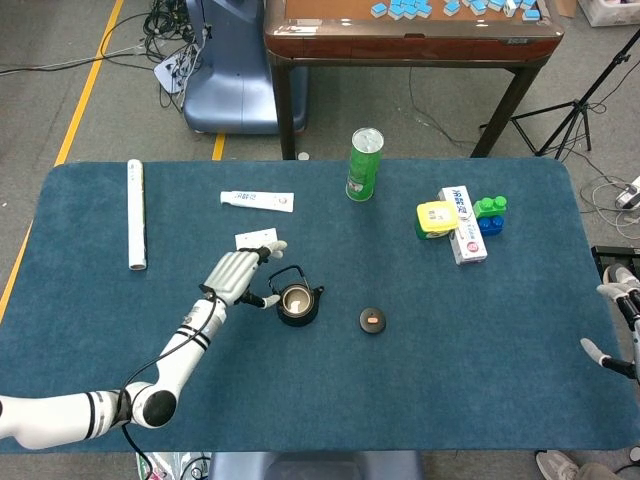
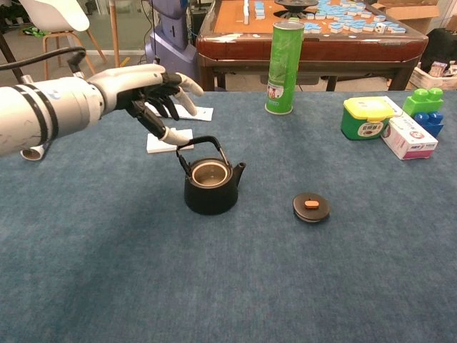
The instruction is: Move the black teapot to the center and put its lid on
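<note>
The black teapot (image 1: 298, 303) (image 2: 210, 187) stands uncovered near the table's middle, its bail handle upright. Its round black lid (image 1: 373, 321) (image 2: 311, 207) with an orange knob lies flat on the cloth a short way to the right. My left hand (image 1: 237, 277) (image 2: 142, 91) hovers just left of the pot with its fingers spread, holding nothing and clear of the handle. My right hand (image 1: 620, 322) shows only at the far right edge of the head view, off the table; its fingers are too cropped to read.
A green can (image 1: 364, 164) (image 2: 284, 67) stands behind the pot. A white card (image 1: 255, 240) lies by my left hand, with a toothpaste tube (image 1: 257, 201) behind it and a white roll (image 1: 136, 214) further left. A yellow tub (image 1: 436, 219), white box (image 1: 460, 225) and blocks (image 1: 489, 214) sit back right.
</note>
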`<state>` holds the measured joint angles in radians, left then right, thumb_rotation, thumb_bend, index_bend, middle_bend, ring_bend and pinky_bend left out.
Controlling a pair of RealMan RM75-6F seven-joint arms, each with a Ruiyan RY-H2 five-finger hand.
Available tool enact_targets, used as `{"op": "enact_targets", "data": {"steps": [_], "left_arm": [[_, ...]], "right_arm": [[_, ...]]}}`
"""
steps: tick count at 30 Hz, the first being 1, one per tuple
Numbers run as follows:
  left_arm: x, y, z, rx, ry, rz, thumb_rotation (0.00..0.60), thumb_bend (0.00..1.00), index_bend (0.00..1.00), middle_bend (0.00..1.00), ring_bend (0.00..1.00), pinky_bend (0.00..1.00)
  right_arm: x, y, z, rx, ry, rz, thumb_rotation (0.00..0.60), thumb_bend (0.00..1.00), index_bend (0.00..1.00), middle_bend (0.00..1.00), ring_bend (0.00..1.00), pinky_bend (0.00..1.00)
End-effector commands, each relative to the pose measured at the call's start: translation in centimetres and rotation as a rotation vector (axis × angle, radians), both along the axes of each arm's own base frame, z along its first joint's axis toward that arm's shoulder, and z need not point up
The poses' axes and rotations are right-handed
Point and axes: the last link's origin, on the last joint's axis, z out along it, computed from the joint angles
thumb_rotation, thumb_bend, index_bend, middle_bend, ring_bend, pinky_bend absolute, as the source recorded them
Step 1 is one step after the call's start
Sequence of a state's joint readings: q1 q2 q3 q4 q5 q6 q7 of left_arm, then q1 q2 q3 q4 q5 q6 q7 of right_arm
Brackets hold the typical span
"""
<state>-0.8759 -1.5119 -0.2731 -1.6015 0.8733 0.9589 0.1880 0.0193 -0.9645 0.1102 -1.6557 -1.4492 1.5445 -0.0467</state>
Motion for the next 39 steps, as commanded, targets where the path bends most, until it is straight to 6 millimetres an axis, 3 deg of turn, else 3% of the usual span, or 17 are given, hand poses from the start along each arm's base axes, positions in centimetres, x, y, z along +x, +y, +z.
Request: {"op": "enact_targets", "data": {"steps": [1, 9, 16, 21, 30, 39], "left_arm": [[-1.5, -0.5, 1.4, 0.036, -0.016, 0.015, 0.600, 0.19, 0.15, 0.24, 0.27, 0.20], [-6.3, -2.4, 6.0, 0.172, -0.019, 0.058, 0.600, 0.19, 0.15, 0.24, 0.27, 0.20], [-11.6, -6.2, 9.8, 0.279, 0.042, 0.138, 0.600, 0.19, 0.15, 0.24, 0.27, 0.20], [-14.6, -9.5, 11.5, 0.317, 0.113, 0.194, 0.600, 0.19, 0.15, 0.24, 0.27, 0.20], [-17.2, -13.2, 13.2, 0.392, 0.163, 0.235, 0.600, 0.19, 0.15, 0.24, 0.27, 0.20], [-18.3, -15.0, 13.4, 0.414, 0.156, 0.227, 0.600, 0.19, 0.15, 0.24, 0.27, 0.20]], "right_arm": [[0.4, -0.3, -0.2, 0.024, 0.010, 0.012, 0.600, 0.17, 0.28, 0.28, 0.11, 0.18], [1.9, -1.5, -1.4, 0.119, 0.018, 0.073, 0.600, 0.17, 0.28, 0.28, 0.11, 0.18], [4.0, -3.2, -3.0, 0.250, 0.008, 0.165, 0.600, 0.17, 0.28, 0.28, 0.11, 0.18], [6.2, -4.9, -5.0, 0.366, 0.021, 0.249, 0.600, 0.17, 0.29, 0.28, 0.11, 0.18], [10.8, -7.6, -9.2, 0.583, 0.063, 0.390, 0.600, 0.17, 0.32, 0.28, 0.11, 0.18], [12.4, -8.8, -12.9, 0.689, 0.093, 0.395, 0.600, 0.17, 0.33, 0.29, 0.11, 0.18]]}}
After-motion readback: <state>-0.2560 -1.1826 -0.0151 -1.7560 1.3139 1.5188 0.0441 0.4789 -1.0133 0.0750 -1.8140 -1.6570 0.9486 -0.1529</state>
